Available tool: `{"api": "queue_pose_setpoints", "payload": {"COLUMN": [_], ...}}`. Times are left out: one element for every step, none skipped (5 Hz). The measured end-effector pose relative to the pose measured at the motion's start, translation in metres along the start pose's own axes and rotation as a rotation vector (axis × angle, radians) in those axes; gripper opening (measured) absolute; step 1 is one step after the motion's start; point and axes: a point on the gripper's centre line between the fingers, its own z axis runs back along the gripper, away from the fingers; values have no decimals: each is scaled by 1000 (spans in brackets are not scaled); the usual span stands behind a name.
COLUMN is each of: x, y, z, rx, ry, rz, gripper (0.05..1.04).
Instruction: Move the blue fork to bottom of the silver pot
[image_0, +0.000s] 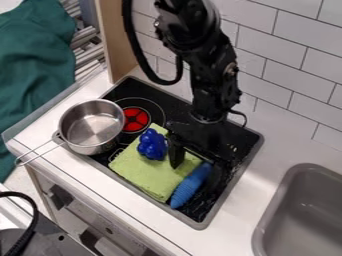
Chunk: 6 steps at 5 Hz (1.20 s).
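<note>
Blue fork (188, 186), ridged, is lying along RH edge of green cloth (143, 172), outside silver pot (92, 126). Gripper (194, 175) is hanging over cloth; fingers (176, 156) are standing spread, one adj. to fork. Blue grape-like cluster (152, 144) is resting on cloth, nr. pot. Pot is sitting at LH side of black stovetop (138, 90), w/ wire handle (39, 151) projecting outward. Metal sink (304, 210) is occupying lower RH corner.
</note>
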Motion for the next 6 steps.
{"api": "queue_pose_setpoints", "payload": {"x": [-2,-8,-10,-10,-12,-10], "y": [-1,-2,-7,-15,-23,-27], "z": [3,1,2,5,4,-3], "rx": [14,17,17,11,4,-4], "ry": [-6,7,8,3,4,18], "rz": [5,9,-2,-12,-21,-22], "gripper": [1005,1005,1005,1005,1005,1005]}}
